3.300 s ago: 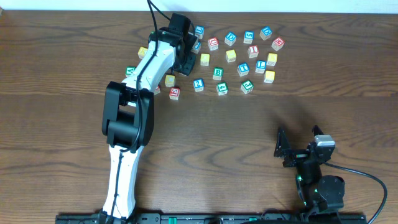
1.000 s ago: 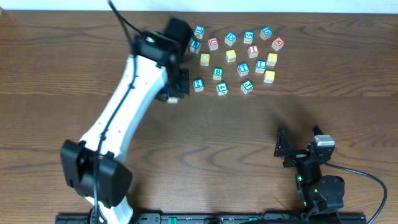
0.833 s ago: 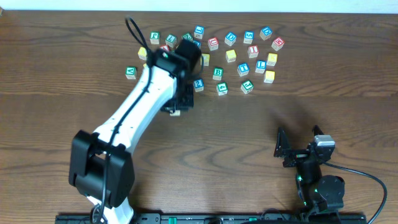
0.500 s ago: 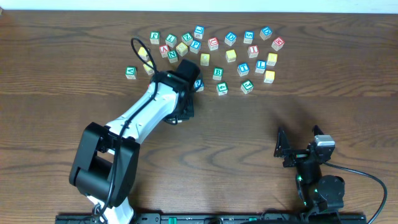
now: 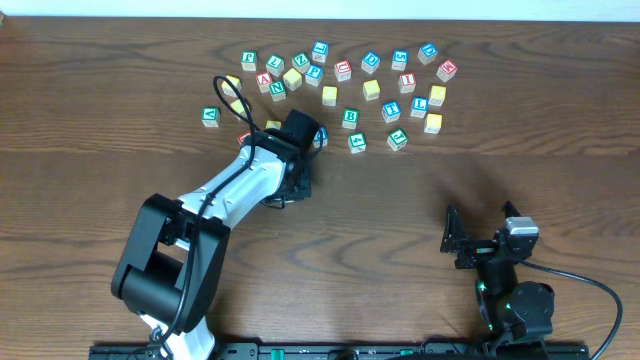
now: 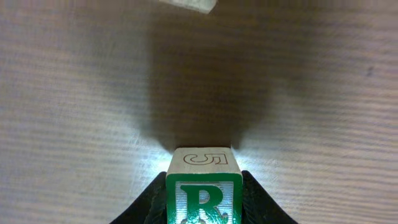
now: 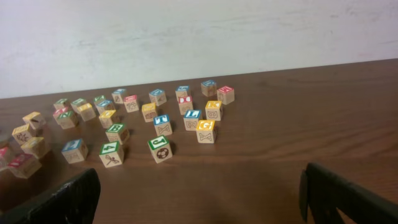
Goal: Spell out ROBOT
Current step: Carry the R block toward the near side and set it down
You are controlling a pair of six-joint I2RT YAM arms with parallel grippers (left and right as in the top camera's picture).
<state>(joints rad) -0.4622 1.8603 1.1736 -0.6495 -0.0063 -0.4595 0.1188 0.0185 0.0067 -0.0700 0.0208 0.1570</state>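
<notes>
I'm pinching the green-bordered R cube by its flat opposite sides in my left hand, low by the desk, left of and nearer me than the green-bordered B cube. It's seeming light, rigid and smooth. My right hand is sitting released.

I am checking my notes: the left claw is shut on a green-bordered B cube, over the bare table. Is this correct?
Only the letter is wrong: the left claw is shut on a green-bordered R cube, over the bare table. The left wrist view shows it.
</notes>
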